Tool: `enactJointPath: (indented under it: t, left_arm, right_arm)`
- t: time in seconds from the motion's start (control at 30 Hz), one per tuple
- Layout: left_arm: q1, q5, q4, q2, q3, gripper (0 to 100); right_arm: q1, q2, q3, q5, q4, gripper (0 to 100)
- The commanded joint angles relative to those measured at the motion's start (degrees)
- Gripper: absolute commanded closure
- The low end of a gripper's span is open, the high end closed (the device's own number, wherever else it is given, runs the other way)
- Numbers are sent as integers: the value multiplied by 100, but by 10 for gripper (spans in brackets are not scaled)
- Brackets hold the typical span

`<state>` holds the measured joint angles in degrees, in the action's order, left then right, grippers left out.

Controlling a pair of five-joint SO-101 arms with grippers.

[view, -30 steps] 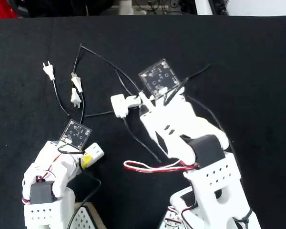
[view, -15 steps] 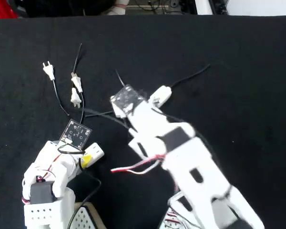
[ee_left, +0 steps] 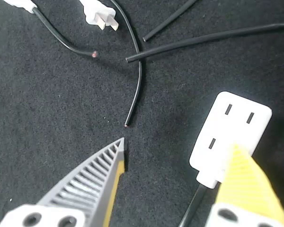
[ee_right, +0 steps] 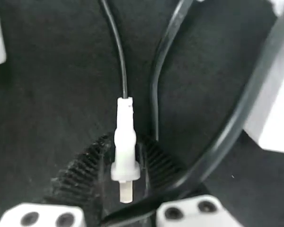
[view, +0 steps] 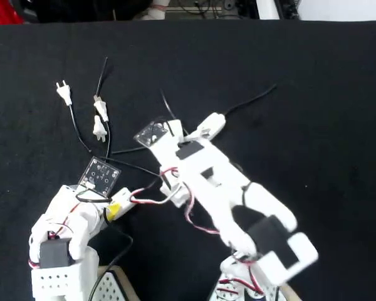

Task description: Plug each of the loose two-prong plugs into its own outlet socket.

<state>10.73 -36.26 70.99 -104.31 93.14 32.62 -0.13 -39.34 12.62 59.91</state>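
In the right wrist view my right gripper (ee_right: 126, 152) is shut on a white two-prong plug (ee_right: 124, 146); its black cord (ee_right: 115, 47) runs away over the cloth. In the high view that arm's wrist (view: 153, 133) lies at the table's middle, beside a white outlet socket (view: 210, 125). My left gripper (ee_left: 175, 156) stands open low over the cloth, its yellow finger (ee_left: 241, 184) touching another white outlet socket (ee_left: 229, 132) (view: 125, 202). Three loose white plugs (view: 64, 93), (view: 100, 108), (view: 99, 130) lie at the far left.
Black cords (view: 138, 164) cross the dark cloth between the two arms, and several cut ends (ee_left: 135, 94) lie near the left gripper. A red and white cable (view: 151, 200) hangs from the right arm. White shapes (ee_right: 274, 109) stand close beside the right gripper.
The right arm has turned its wrist and come down low over the table. The left arm and the three plugs at the far left have stayed put.
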Motion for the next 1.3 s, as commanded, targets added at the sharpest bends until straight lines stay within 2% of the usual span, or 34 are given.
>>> enactJointPath:
  t: [0.0, 0.2, 0.33, 0.53, 0.7, 0.9, 0.97, 1.27]
  left_arm:
    - [127, -123, -35, -9, 119, 683]
    - [127, -123, -35, -9, 119, 683]
    - [127, -123, -35, -9, 119, 683]
    - [127, -123, -35, -9, 119, 683]
    - [127, -123, -35, -9, 119, 683]
    - [127, -123, -35, -9, 119, 683]
    - [119, -123, -35, -9, 119, 683]
    - [119, -123, -35, -9, 119, 683]
  right_arm:
    - [229, 286, 462, -62, 9, 985]
    - [598, 356, 716, -62, 615, 848]
    - [571, 356, 1095, -35, 853, 848]
    - [571, 637, 2158, 369, 1846, 848]
    - [571, 1789, 3002, 378, 2259, 848]
    - [563, 3046, 4145, 712, 3033, 942]
    - [563, 3266, 4435, 791, 3358, 945]
    - [563, 3495, 4567, 1152, 3648, 949]
